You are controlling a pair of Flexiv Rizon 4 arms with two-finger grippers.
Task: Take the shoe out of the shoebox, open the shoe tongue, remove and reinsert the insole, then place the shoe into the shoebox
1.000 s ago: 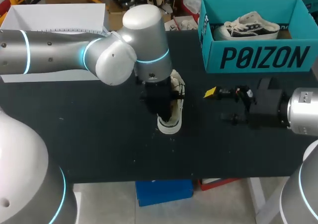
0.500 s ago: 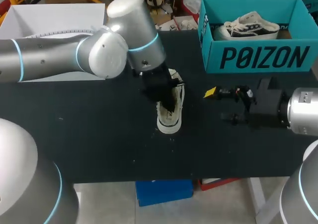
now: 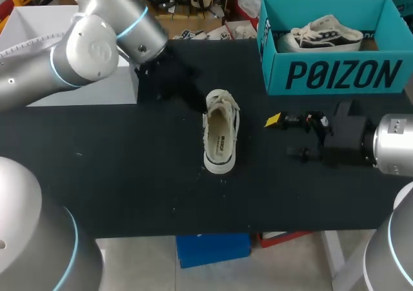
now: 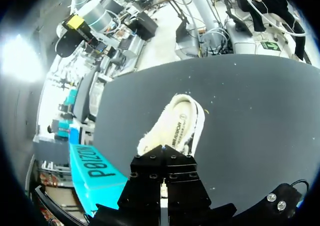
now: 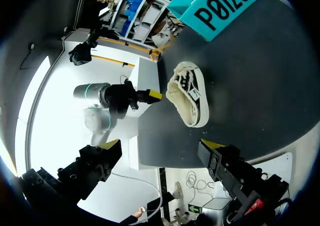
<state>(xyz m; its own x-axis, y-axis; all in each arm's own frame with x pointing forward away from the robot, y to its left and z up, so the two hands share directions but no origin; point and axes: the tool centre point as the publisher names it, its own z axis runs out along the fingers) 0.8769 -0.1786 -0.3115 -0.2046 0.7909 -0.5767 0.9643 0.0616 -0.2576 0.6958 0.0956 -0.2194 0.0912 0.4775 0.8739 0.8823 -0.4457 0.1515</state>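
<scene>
A cream low-top shoe [image 3: 221, 133] lies on the black table [image 3: 129, 175], opening up, with its printed insole showing inside. My left gripper [image 3: 169, 83] hangs to the back left of the shoe, clear of it. In the left wrist view the shoe [image 4: 175, 126] lies ahead of the left gripper [image 4: 162, 188], whose black fingers are pressed together and hold nothing. My right gripper [image 3: 284, 136] stands open to the right of the shoe. Its yellow fingertips [image 5: 111, 145] are spread wide, with the shoe [image 5: 189, 98] ahead of them. The teal shoebox [image 3: 332, 75] stands at the back right.
A second shoe [image 3: 326, 33] with dark trim lies inside the teal shoebox. A white box lid [image 3: 71, 20] sits at the back left, beside the left arm. The right wrist view also takes in the teal shoebox [image 5: 225, 5].
My left arm has pulled off the shoe and swung back and to the left, uncovering it. The shoe stays in place. The right arm has not moved.
</scene>
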